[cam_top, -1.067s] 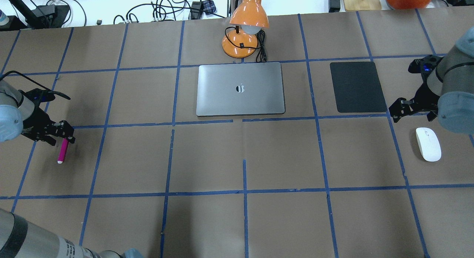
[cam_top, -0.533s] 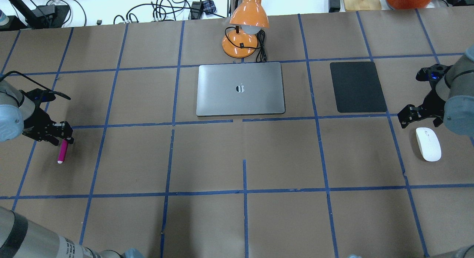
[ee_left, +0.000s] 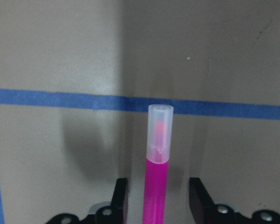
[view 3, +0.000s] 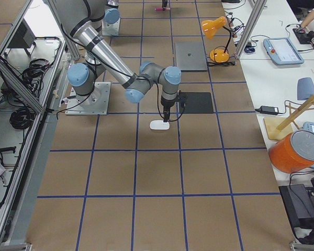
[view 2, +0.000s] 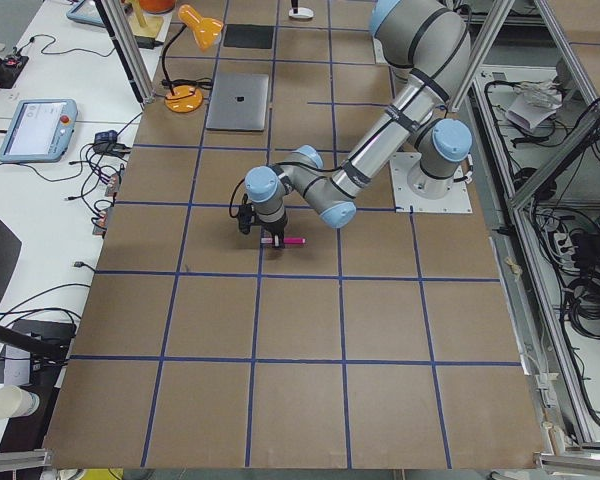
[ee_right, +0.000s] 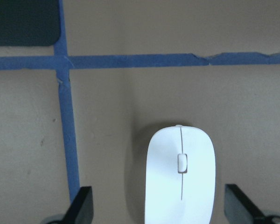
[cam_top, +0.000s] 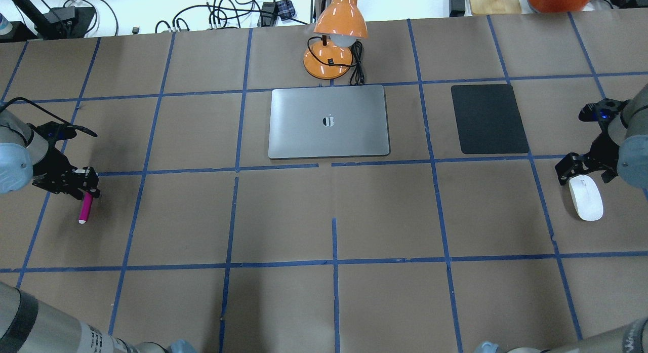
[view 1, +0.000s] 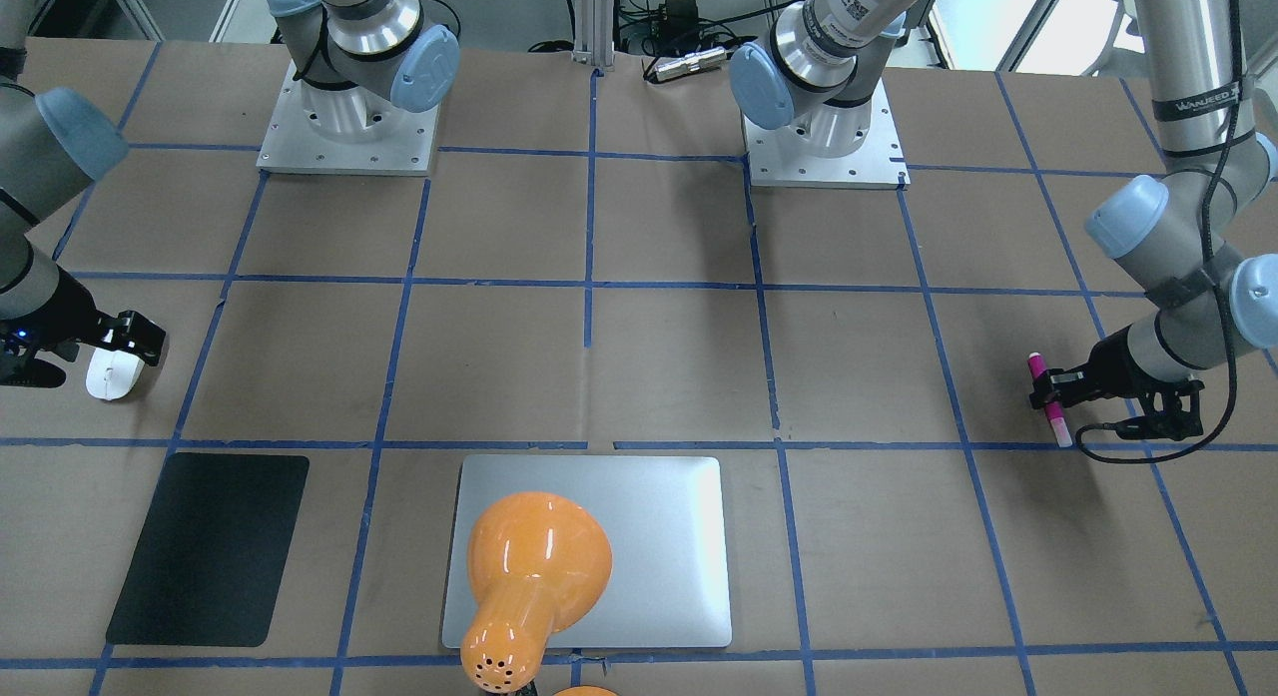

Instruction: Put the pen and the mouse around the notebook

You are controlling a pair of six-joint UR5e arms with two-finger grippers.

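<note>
The pink pen (cam_top: 85, 208) lies on the brown table at the far left. My left gripper (cam_top: 83, 185) stands open over its far end; in the left wrist view the pen (ee_left: 157, 186) runs between the two fingers (ee_left: 119, 195) with a gap on each side. The white mouse (cam_top: 585, 197) rests at the far right. My right gripper (cam_top: 583, 169) is open over the mouse's far end, and the mouse (ee_right: 181, 172) sits between wide-apart fingers (ee_right: 83, 205). The silver notebook (cam_top: 329, 121) lies closed at the table's middle back.
An orange desk lamp (cam_top: 334, 34) stands just behind the notebook and covers part of it in the front-facing view. A black mat (cam_top: 488, 118) lies right of the notebook. Blue tape lines (cam_top: 334, 262) grid the table. Cables lie beyond the far edge.
My right gripper has moved rightward and nearer, from beside the black mat to over the mouse's far end. The left gripper has barely shifted over the pen.
</note>
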